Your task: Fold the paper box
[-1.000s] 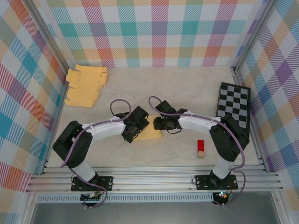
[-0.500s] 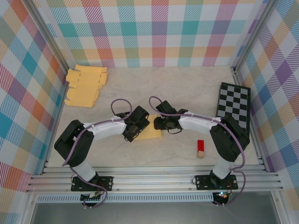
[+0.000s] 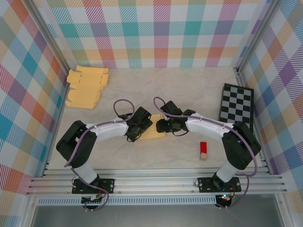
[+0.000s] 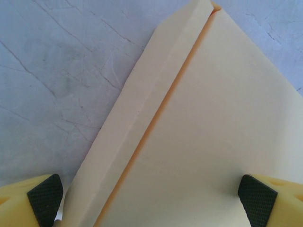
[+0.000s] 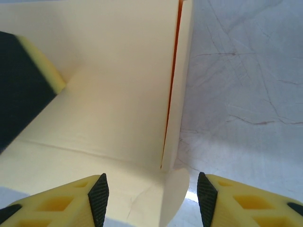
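**A:** Where is the paper box?

**B:** It lies on the worktop, just below the middle of the overhead frame, with an arm at either side. Nearer, at lower right, a red block lies well apart from it.

**A:** Which way does it run?

**B:** From above the arms cover its ends, so I cannot tell its long axis. In the left wrist view a folded flap's crease runs from lower left to upper right. In the right wrist view one wall stands upright, its edge running straight up the frame.

**A:** And the claws?

**B:** The left claw is spread wide, astride that crease, pinching nothing. The right claw is partly parted, with the wall's edge between its pads and gripped by neither.

**A:** Farther back?

**B:** There is a checkerboard at right and a stack of flat box blanks at upper left.
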`<action>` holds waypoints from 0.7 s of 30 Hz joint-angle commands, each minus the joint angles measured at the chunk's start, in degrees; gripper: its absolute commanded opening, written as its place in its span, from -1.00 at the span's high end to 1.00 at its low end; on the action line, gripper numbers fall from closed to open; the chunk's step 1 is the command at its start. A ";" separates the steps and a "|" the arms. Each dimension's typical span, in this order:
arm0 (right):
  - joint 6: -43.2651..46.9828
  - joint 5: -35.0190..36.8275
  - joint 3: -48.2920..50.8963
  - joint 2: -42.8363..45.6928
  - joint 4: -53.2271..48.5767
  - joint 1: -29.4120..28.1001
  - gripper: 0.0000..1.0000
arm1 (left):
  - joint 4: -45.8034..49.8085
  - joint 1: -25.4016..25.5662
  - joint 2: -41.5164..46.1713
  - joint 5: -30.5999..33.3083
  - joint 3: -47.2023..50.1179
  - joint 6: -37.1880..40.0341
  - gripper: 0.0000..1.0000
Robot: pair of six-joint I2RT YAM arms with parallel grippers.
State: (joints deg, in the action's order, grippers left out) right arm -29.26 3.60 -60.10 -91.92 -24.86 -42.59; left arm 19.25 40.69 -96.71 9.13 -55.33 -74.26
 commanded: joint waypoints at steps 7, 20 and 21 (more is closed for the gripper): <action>0.07 -3.19 1.45 3.46 -1.27 2.96 -0.08 | 5.56 -1.14 -3.66 0.94 2.90 1.75 -0.95; -3.56 -11.50 4.02 -1.98 4.30 4.44 0.08 | 5.36 -1.22 -3.72 0.85 3.87 1.57 -0.93; -3.68 -11.99 4.10 -2.18 4.06 4.44 0.09 | 5.36 -1.22 -3.80 0.83 3.91 1.57 -0.93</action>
State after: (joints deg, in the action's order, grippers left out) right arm -31.42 -5.23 -56.86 -93.01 -21.87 -38.09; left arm 17.47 40.56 -96.75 9.13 -54.61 -73.67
